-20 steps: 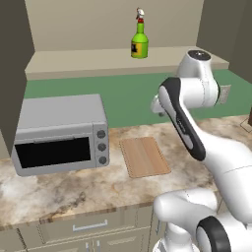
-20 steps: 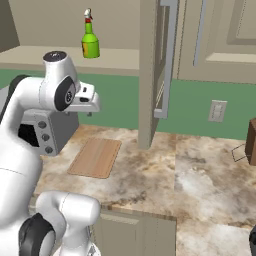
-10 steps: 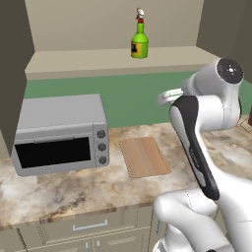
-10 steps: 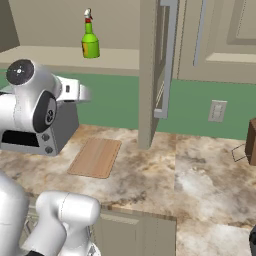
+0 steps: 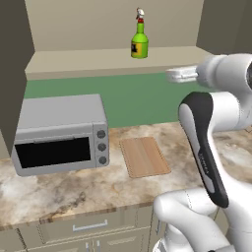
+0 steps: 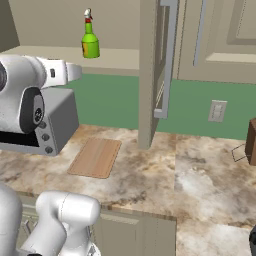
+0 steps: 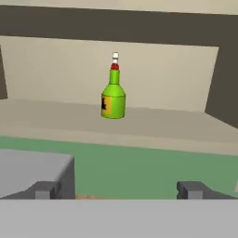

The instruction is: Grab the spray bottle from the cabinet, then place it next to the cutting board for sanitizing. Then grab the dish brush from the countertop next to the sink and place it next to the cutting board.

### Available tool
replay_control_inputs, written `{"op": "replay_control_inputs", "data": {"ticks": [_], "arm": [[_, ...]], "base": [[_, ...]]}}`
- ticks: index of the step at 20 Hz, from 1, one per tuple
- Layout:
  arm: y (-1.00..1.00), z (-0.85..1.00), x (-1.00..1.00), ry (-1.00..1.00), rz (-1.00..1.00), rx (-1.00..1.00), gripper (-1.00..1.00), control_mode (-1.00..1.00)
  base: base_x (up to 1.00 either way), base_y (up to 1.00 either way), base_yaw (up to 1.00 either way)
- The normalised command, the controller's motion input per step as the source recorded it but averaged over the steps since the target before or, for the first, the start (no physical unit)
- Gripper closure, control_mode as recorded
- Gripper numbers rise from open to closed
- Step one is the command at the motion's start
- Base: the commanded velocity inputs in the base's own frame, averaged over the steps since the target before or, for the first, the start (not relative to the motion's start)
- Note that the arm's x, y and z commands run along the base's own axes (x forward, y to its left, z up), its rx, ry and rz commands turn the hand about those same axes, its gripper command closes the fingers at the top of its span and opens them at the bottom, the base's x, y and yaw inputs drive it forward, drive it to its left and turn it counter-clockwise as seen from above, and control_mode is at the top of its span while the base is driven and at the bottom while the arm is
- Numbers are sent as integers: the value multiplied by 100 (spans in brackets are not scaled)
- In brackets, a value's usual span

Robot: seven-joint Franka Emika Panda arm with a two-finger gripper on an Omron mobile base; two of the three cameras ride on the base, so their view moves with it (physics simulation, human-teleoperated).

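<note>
The green spray bottle (image 5: 140, 42) (image 6: 90, 42) (image 7: 113, 95) stands upright on the pale shelf of the open cabinet (image 5: 98, 58) (image 6: 117, 57). My gripper (image 5: 172, 75) (image 6: 76, 71) (image 7: 118, 190) hangs in the air just below shelf height, in front of the bottle and well short of it. Its jaws are open and hold nothing. The wooden cutting board (image 5: 144, 156) (image 6: 96, 157) lies flat on the marbled countertop (image 5: 64, 192) (image 6: 200, 175) below. The dish brush and the sink are out of view.
A grey toaster oven (image 5: 59, 133) (image 6: 56, 122) stands left of the board. The cabinet's open door (image 6: 156, 65) juts out to the right of the shelf. A wall outlet (image 6: 217, 111) and a brown block (image 6: 251, 142) are at the right.
The arm has lifted and swung its hand up from counter height to shelf height, pointing at the cabinet. The bottle and the board have not moved. The jaws stay open.
</note>
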Motion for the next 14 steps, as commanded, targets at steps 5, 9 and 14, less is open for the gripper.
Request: {"op": "replay_control_inputs", "data": {"ticks": [5,9,14], "arm": [[0,77,-24,-40,0,9,-100,-100],[1,41,-5,-32,0,8,-100,-100],[3,10,0,-1,0,0,-100,-100]], "base": [[0,0,0],[0,0,0],[0,0,0]]}}
